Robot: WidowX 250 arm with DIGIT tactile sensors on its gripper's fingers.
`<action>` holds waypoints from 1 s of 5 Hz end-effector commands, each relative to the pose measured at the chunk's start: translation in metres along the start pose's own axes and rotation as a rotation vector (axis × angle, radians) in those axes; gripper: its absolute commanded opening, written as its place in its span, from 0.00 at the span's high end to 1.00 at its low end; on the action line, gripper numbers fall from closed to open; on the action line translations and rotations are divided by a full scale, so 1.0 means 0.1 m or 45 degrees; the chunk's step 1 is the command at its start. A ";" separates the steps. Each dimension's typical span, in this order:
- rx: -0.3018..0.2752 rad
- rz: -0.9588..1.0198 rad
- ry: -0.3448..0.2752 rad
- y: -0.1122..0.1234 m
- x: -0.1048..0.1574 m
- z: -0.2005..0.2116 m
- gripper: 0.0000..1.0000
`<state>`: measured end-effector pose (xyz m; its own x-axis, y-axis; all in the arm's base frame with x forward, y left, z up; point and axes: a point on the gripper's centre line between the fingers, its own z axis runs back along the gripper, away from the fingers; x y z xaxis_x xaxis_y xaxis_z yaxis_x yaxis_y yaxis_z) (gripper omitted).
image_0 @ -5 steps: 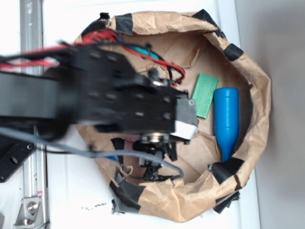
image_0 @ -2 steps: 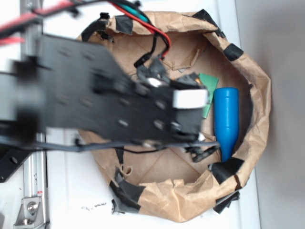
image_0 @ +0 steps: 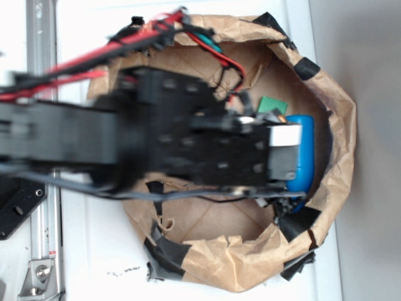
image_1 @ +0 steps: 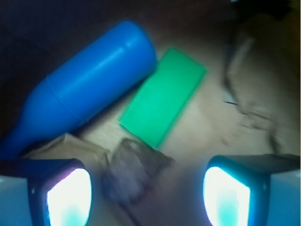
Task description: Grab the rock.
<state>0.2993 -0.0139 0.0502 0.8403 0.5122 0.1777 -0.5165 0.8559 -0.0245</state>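
The arm [image_0: 125, 144] reaches across from the left, stretched flat over the paper nest [image_0: 326, 94], its black wrist parked above the right half of the floor and blurred with motion. From overhead the gripper is buried under the wrist, so its spread can't be read there. The wrist camera settles it: the gripper [image_1: 148, 195] stands wide apart, one glowing pad [image_1: 68, 197] low on the left, the other low on the right, with clear floor between them and nothing held. And there's the rock [image_1: 134, 169], a dark, lumpy brown thing, sitting in that gap but closer to the left pad, not touching either one as far as the blur allows. Its long axis seems to run diagonally, lower left to upper right in the wrist view, though its outline is soft. Its upper end is just at the near corner of the green block [image_1: 164, 96]; whether they touch, I can't say. Beyond that lies the bottle [image_1: 84, 80], blue, on its side, parallel with the block and right beside it, neck toward the lower left. Overhead, the bottle [image_0: 306, 150] peeks out past the wrist near the right wall.
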 end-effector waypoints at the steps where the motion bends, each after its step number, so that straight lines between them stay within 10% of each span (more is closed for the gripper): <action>1: -0.045 -0.034 0.076 -0.11 -0.07 -0.34 0.00; 2: -0.079 -0.054 0.115 -0.13 -0.10 -0.32 1.00; 5: -0.224 -0.542 -0.064 0.08 -0.04 0.93 1.00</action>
<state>0.2753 -0.0200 0.1198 0.9811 0.0895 0.1716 -0.0734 0.9925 -0.0978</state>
